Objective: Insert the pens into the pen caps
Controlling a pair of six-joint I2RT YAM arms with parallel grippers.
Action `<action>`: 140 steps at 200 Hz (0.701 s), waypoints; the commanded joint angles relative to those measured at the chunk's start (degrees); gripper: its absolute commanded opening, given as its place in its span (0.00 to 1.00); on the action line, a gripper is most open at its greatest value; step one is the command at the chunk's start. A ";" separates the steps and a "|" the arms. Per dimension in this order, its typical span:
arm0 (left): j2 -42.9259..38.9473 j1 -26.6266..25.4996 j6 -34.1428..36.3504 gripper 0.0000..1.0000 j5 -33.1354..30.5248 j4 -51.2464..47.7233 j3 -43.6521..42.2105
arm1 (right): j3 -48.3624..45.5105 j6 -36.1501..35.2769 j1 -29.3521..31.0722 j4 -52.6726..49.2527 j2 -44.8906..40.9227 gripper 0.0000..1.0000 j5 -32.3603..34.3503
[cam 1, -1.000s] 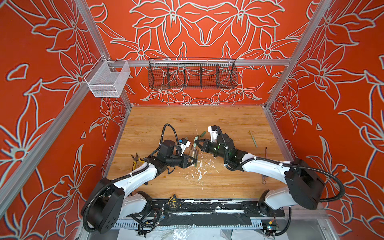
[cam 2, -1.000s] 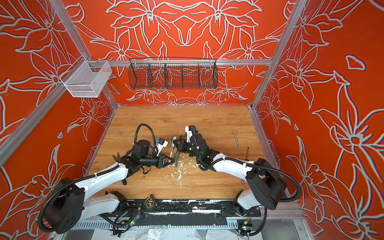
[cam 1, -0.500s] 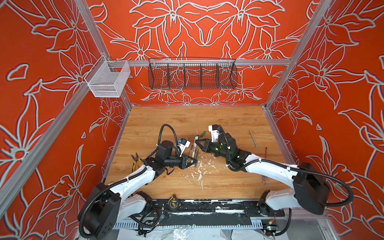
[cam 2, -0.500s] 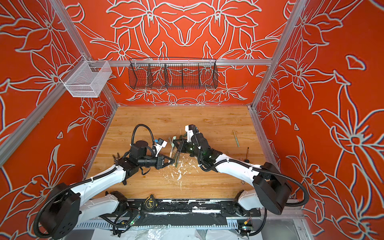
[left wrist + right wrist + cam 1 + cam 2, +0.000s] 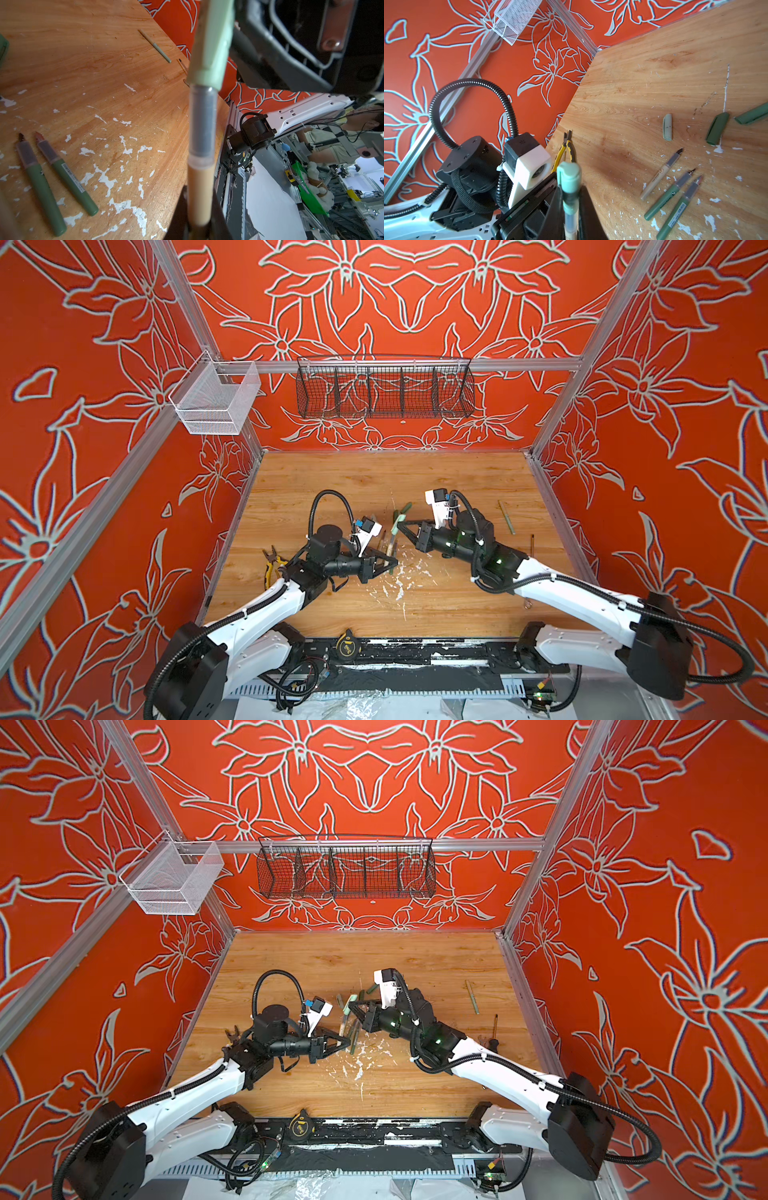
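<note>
Centre: tan pen in left hand meets pale green pen cap in right hand. Green felt pens beneath; dark green pen caps behind; yellow-handled pliers far left.

One pen held from both ends
I see the left gripper clamped on its tan barrel, the right gripper pinching its pale pen cap; pliers lie left.
</note>
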 commanded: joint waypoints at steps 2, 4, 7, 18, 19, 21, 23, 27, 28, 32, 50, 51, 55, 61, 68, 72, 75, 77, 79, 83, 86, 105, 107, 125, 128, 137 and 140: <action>-1.79 -1.85 4.81 0.00 -0.89 4.16 1.32 | -1.09 -2.77 0.24 -8.78 -1.84 0.01 2.13; -1.87 -2.03 5.10 0.00 -1.11 4.10 1.33 | -1.05 -2.82 0.29 -8.90 -1.93 0.01 2.09; -1.96 -2.29 5.42 0.00 -1.33 3.99 1.33 | -1.01 -2.98 0.27 -9.13 -2.14 0.01 2.06; -2.24 -3.05 6.46 0.00 -2.10 3.76 1.29 | -0.77 -3.31 0.24 -10.24 -2.93 0.01 2.29; -2.25 -3.11 6.58 0.00 -2.15 3.70 1.31 | -0.81 -3.31 0.24 -10.34 -3.00 0.01 2.30; -2.25 -3.20 6.75 0.00 -2.19 3.65 1.33 | -0.83 -3.38 0.24 -10.45 -3.16 0.01 2.38; -2.25 -3.25 6.84 0.00 -2.27 3.53 1.40 | -0.83 -3.50 0.24 -10.61 -3.22 0.01 2.40; -2.25 -3.39 7.10 0.00 -2.45 3.40 1.44 | -0.67 -3.61 0.30 -11.08 -3.46 0.01 2.40; -2.25 -3.41 7.16 0.00 -2.55 3.34 1.43 | -0.66 -3.64 0.27 -11.15 -3.57 0.01 2.40; -2.25 -3.44 7.28 0.00 -2.83 3.29 1.51 | -0.50 -3.92 0.24 -11.75 -3.71 0.01 2.40; -2.25 -3.52 7.79 0.00 -3.66 3.35 1.36 | 0.17 -4.83 0.24 -14.03 -4.45 0.01 1.91; -2.25 -3.52 7.81 0.00 -3.68 3.41 1.39 | 0.20 -4.86 0.28 -14.12 -4.50 0.01 1.89; -2.27 -3.52 7.89 0.00 -3.93 3.49 1.35 | 0.23 -5.03 0.31 -14.56 -4.83 0.01 1.87; -4.19 -3.52 8.01 0.00 -4.13 3.69 1.32 | 0.22 -5.36 0.24 -14.85 -5.11 0.01 1.71; -4.35 -3.52 8.18 0.00 -4.23 3.83 1.33 | 0.29 -5.72 0.30 -15.42 -5.57 0.01 1.54; -4.44 -3.52 8.10 0.00 -4.27 4.00 1.29 | 0.22 -5.89 0.31 -15.63 -5.93 0.01 1.53; -4.44 -3.52 8.12 0.00 -4.38 4.18 1.25 | 0.22 -6.09 0.31 -15.72 -6.08 0.01 1.45; -4.40 -3.52 8.13 0.00 -4.44 4.28 1.25 | 0.15 -6.14 0.30 -15.75 -6.26 0.02 1.44; -4.41 -3.52 8.11 0.00 -4.48 4.37 1.25 | 0.07 -6.19 0.30 -15.78 -6.41 0.02 1.39; -4.43 -3.52 8.22 0.00 -4.49 4.45 1.17 | 0.05 -6.32 0.32 -16.19 -6.89 0.03 1.43; -4.42 -3.52 8.19 0.00 -4.41 4.63 1.16 | 0.04 -6.44 0.26 -16.40 -7.08 0.04 1.61; -4.51 -3.53 8.36 0.00 -4.33 5.25 0.92 | -0.48 -6.64 0.31 -16.22 -9.17 0.08 2.14; -4.53 -3.52 8.41 0.00 -4.27 5.36 0.86 | -0.44 -6.76 0.26 -16.23 -9.38 0.09 2.21; -5.16 -3.52 8.29 0.00 -4.05 6.64 0.01 | -0.24 -8.53 0.28 -16.23 -10.98 0.16 1.43; -5.29 -3.52 8.26 0.00 -4.12 6.97 -0.17 | -0.22 -8.84 0.27 -16.31 -11.17 0.18 1.36; -5.71 -3.52 8.05 0.00 -4.07 7.62 -0.58 | 0.03 -9.61 0.25 -16.33 -11.65 0.23 0.67; -5.82 -3.52 8.02 0.00 -3.99 7.72 -0.67 | 0.16 -9.94 0.28 -16.18 -11.76 0.24 0.22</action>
